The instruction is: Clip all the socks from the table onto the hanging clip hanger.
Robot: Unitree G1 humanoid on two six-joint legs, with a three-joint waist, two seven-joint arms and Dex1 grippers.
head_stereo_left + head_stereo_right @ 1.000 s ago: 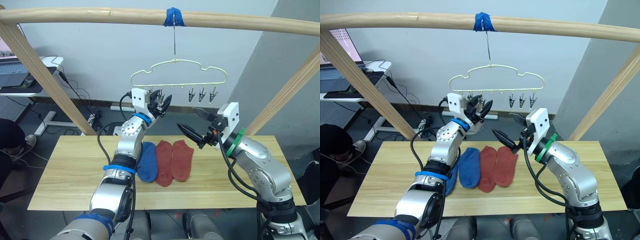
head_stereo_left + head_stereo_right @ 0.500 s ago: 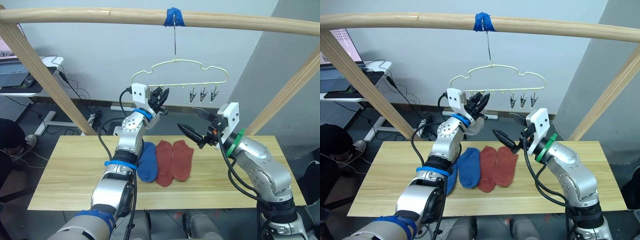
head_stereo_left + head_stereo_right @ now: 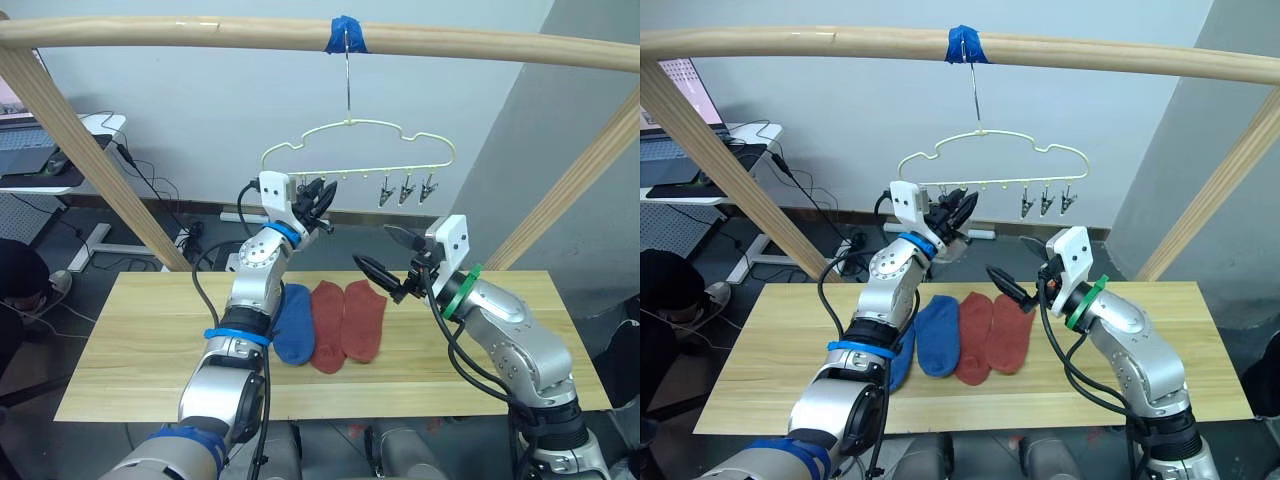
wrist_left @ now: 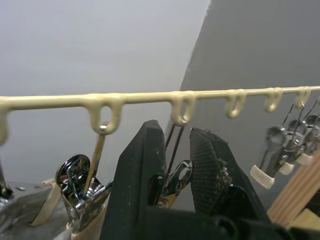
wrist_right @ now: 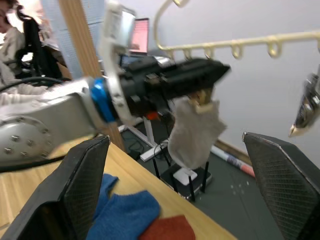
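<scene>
The pale-yellow clip hanger (image 3: 355, 125) hangs by its hook from the top pole. My left gripper (image 3: 312, 195) is raised to its left clips and is shut on a metal clip (image 4: 176, 177). A light grey sock (image 5: 195, 132) dangles from that clip. To the right, a little lower and above the table (image 3: 130, 340), my right gripper (image 3: 385, 252) stands open and holds nothing. On the table below lie a blue sock (image 3: 292, 322) and two red socks (image 3: 326, 326) (image 3: 365, 320). Another blue sock (image 3: 902, 360) is partly hidden behind my left arm.
Three free clips (image 3: 405, 190) hang at the hanger's right end. The wooden frame has a top pole (image 3: 200, 30) and slanted poles at left (image 3: 80, 140) and right (image 3: 570, 190). A desk with a laptop (image 3: 40, 150) stands at the back left.
My right gripper has moved slightly down. The left gripper has stayed at the left clips, and the hanger has swayed slightly.
</scene>
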